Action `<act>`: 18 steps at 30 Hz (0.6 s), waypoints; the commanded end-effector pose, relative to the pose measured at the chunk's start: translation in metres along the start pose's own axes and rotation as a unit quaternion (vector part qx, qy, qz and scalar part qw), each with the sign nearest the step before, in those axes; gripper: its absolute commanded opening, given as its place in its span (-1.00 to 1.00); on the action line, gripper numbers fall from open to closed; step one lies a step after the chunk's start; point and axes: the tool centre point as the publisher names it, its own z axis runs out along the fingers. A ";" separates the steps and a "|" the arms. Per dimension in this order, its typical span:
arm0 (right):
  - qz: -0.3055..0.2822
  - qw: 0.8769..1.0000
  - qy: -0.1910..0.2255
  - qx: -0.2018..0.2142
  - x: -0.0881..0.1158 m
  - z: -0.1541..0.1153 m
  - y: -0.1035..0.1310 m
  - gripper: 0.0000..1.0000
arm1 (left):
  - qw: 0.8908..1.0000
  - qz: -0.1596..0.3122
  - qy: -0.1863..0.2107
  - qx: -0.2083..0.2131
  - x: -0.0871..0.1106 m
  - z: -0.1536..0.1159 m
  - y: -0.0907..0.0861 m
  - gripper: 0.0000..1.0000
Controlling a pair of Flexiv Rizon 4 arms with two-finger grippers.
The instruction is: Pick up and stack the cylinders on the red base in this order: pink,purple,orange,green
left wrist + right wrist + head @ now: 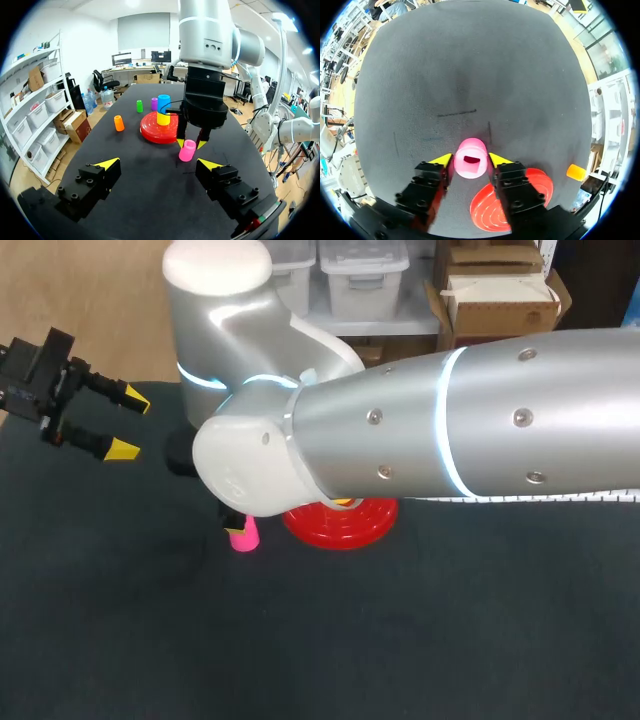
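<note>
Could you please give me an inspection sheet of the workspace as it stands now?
Surface: table under dark cloth, with faint line marks.
Job's things: red base; pink cylinder on the cloth beside it; orange, green and purple stand apart beyond the base.
Clutter: yellow cylinder on the base's middle; blue cylinder on top of it.
Grippers: right gripper closing on the pink cylinder; left gripper open, empty, near the table's left edge.
Cables: thin black loop at the right wrist.
Surroundings: nothing seen reaching over the table.
</note>
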 end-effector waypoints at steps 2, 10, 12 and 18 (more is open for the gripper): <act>0.012 1.000 -0.017 0.009 0.006 -0.014 -0.001 -1.00 | 1.000 0.001 -0.001 0.000 0.001 0.000 0.000 1.00; 0.078 0.994 -0.049 0.057 0.042 -0.083 -0.033 -1.00 | 1.000 0.001 -0.001 0.000 0.001 0.000 0.000 1.00; 0.098 0.992 -0.046 0.060 0.056 -0.094 -0.043 -1.00 | 1.000 0.001 -0.001 0.000 0.001 0.000 0.000 1.00; 0.165 0.983 -0.044 0.062 0.102 -0.124 -0.072 -1.00 | 1.000 0.001 -0.001 0.000 0.001 0.000 0.000 1.00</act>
